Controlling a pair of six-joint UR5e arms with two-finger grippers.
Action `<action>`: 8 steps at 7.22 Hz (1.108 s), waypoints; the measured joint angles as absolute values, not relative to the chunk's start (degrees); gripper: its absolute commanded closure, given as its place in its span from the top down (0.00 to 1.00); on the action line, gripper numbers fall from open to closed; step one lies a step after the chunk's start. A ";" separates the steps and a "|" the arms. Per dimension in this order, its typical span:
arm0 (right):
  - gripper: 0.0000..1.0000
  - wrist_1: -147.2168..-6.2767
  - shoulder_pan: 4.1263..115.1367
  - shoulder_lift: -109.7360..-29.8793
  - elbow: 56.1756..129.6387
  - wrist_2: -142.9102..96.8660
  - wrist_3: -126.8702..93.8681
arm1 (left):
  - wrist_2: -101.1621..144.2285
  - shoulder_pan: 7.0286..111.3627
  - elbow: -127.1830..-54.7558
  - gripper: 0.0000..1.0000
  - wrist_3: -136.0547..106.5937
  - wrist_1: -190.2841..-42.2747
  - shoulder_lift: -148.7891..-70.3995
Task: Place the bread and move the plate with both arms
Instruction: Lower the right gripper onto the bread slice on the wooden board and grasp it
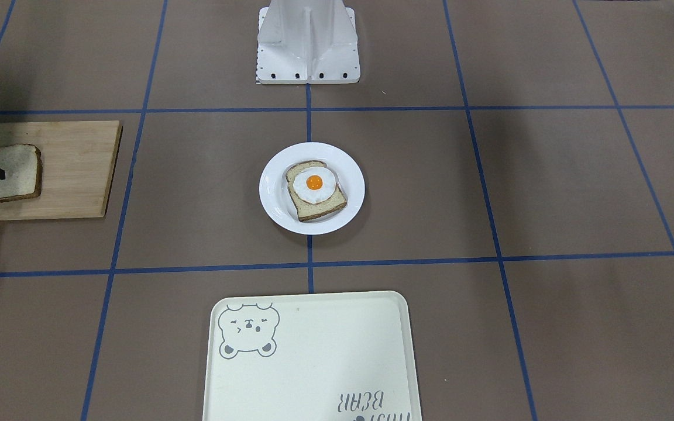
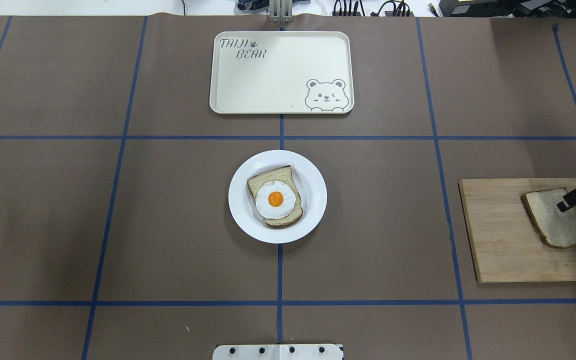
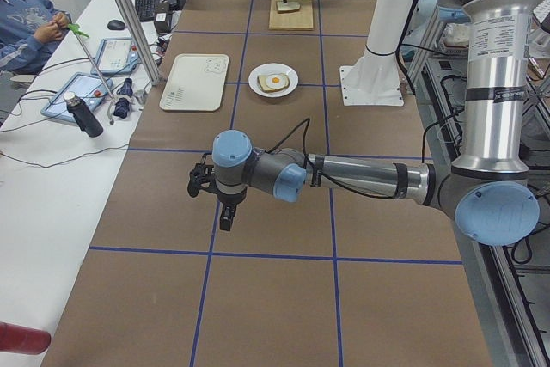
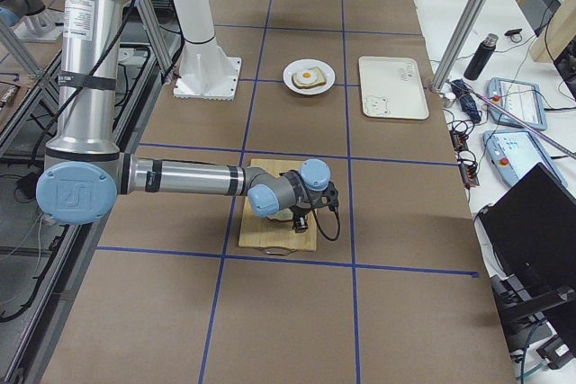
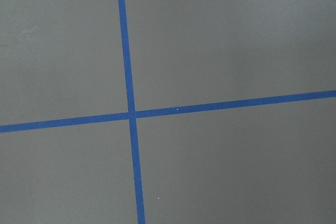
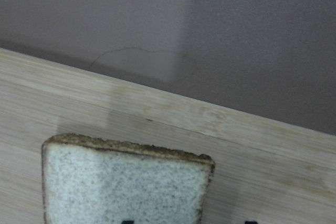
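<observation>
Wooden board bearing bread, right gripper spread above it, left gripper pointing down, state unclear

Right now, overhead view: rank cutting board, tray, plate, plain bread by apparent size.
1. cutting board, even cropped by the frame edge
2. tray, close behind
3. plate
4. bread

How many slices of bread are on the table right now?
2. A plain grey-brown slice lies on the wooden cutting board at the robot's right; an egg-topped slice sits on the round white plate at the centre. No others show.
</observation>
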State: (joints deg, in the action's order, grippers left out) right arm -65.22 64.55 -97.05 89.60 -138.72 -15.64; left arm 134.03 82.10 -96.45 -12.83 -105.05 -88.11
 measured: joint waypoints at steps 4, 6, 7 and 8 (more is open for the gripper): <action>0.53 -65.21 64.44 -97.01 88.68 -138.70 -15.58 | 134.23 82.17 -96.80 0.99 -12.83 -105.12 -88.01; 0.00 -65.21 64.43 -96.60 87.98 -138.69 -15.61 | 135.43 82.23 -96.85 0.99 -12.83 -105.12 -87.86; 0.00 -65.21 64.43 -96.42 87.78 -138.72 -15.64 | 135.71 82.25 -96.85 0.99 -12.82 -105.12 -87.83; 0.00 -65.21 64.42 -96.20 87.67 -138.84 -15.62 | 135.82 82.26 -96.85 0.99 -12.78 -105.12 -87.78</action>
